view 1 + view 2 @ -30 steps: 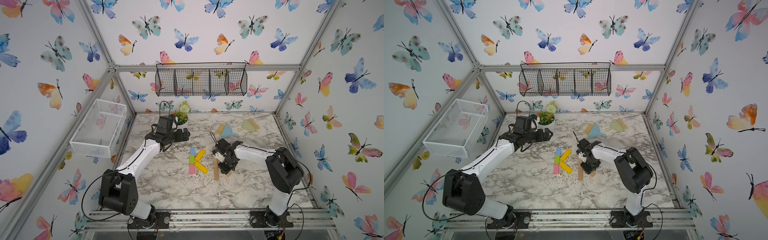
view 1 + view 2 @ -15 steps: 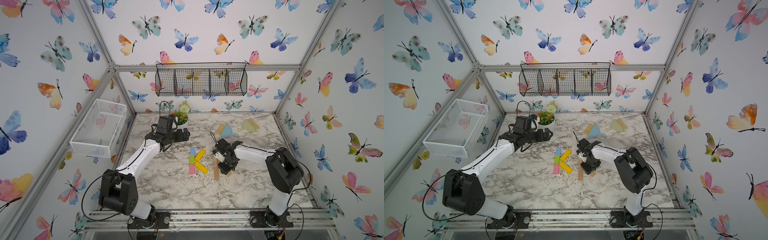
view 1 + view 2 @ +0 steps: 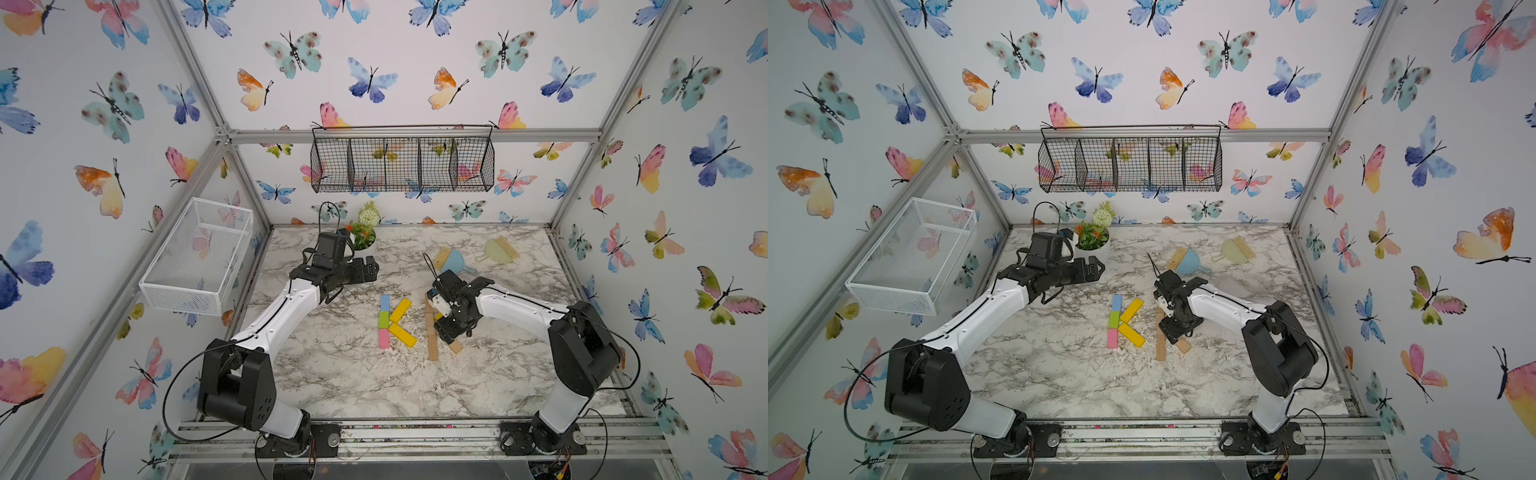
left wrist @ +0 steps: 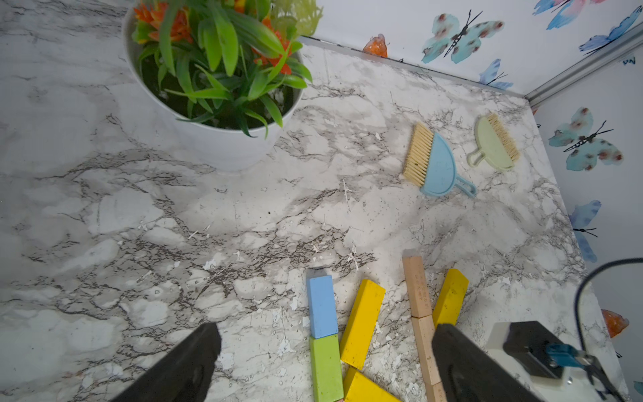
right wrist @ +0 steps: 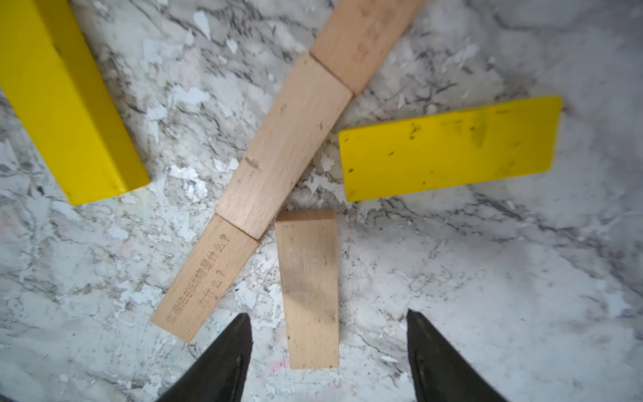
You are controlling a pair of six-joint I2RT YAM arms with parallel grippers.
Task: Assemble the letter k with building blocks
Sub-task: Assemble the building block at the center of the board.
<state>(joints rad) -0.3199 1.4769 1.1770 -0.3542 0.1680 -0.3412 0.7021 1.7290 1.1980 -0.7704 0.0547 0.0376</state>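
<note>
Blue (image 3: 385, 302), green (image 3: 383, 319) and pink (image 3: 384, 338) building blocks lie in a column, and two yellow blocks (image 3: 401, 322) slant off its right side. To the right lies a line of tan blocks (image 5: 285, 149), with a yellow block (image 5: 449, 146) and a slanted tan block (image 5: 309, 289) beside it. My right gripper (image 5: 327, 313) hovers open over that tan block, which lies flat on the table between the fingers, touching neither. My left gripper (image 3: 372, 268) hangs open and empty behind the coloured column.
A white pot of plants (image 3: 365, 237) stands at the back, close to the left wrist. A blue dustpan (image 3: 453, 262) and a green one (image 3: 498, 251) lie at the back right. A white wire basket (image 3: 199, 253) and a black one (image 3: 401, 164) hang on the walls.
My right gripper's jaws have spread apart and let go of the slanted tan block. My right arm has risen a little; my left arm has stayed where it was.
</note>
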